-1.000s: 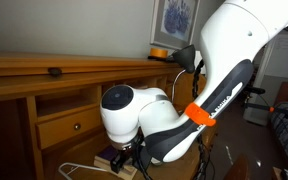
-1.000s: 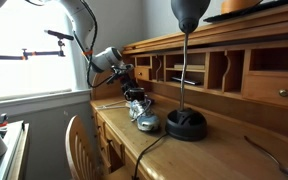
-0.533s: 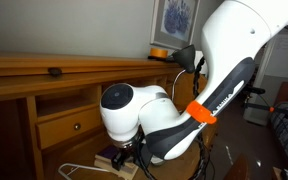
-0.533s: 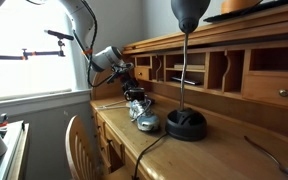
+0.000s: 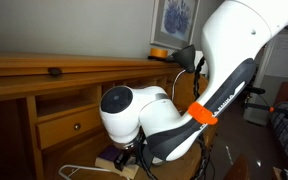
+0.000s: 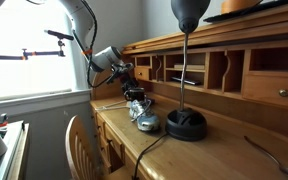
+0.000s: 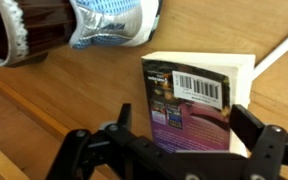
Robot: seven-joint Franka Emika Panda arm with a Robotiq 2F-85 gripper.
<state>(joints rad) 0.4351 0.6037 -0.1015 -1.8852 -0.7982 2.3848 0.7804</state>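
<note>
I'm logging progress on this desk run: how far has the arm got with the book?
Done: the gripper sits low over the book, with its open jaws straddling the book's sides. In hand: lining up the grasp; the finger on the left of the wrist view does not touch the book yet; whether the one on the right touches it cannot be told. Left: the book seems not yet clamped or lifted, since it lies flat on the desk near the shoe.
</note>
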